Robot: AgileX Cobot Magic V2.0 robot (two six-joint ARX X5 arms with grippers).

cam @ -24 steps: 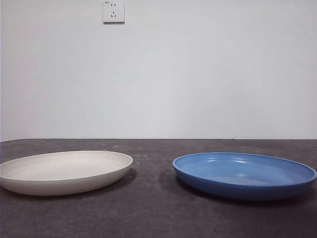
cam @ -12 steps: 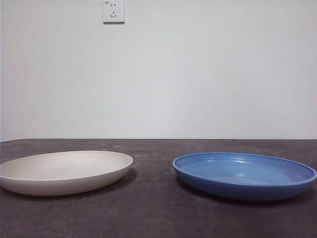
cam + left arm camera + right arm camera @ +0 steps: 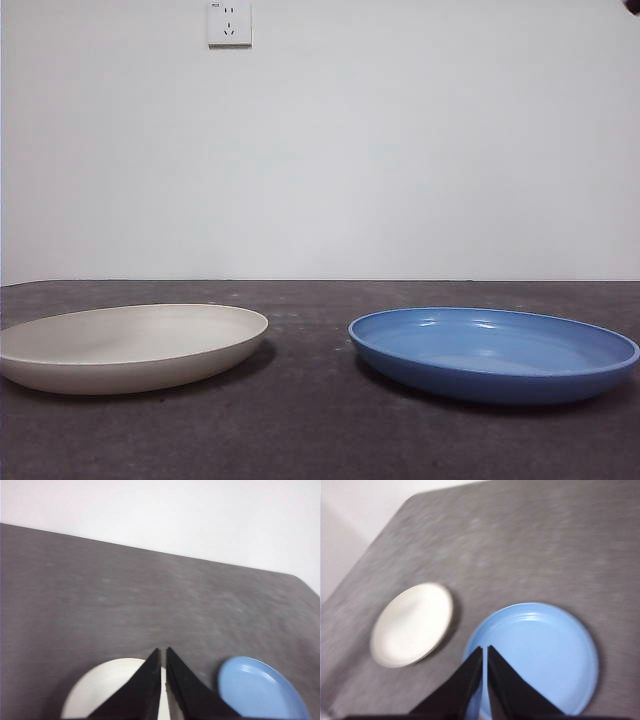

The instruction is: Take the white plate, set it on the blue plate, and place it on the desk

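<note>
We see the white plate (image 3: 130, 346) lying flat on the desk (image 3: 310, 430) at the left of the front view, with nothing on it. Above it on the pale wall is a white wall socket (image 3: 229, 22). To the right, well apart from the white plate with a strip of bare desk between them, sits the blue plate (image 3: 494, 352), also flat and holding nothing. At the top right corner of the front view we make out only a small dark tip (image 3: 633, 6) of an arm; we cannot tell which arm it belongs to.

From the left wrist view, the left gripper (image 3: 163, 652) hangs high over the desk above the white plate (image 3: 102, 690), its fingers drawn narrow with just a thin slit between them, holding nothing; the blue plate (image 3: 260, 690) shows off to one side. From the right wrist view, the right gripper (image 3: 484, 650) hangs high above the blue plate (image 3: 540, 655), its fingers likewise nearly together and holding nothing, with the white plate (image 3: 412, 624) lying beside the blue one, the two not touching.
</note>
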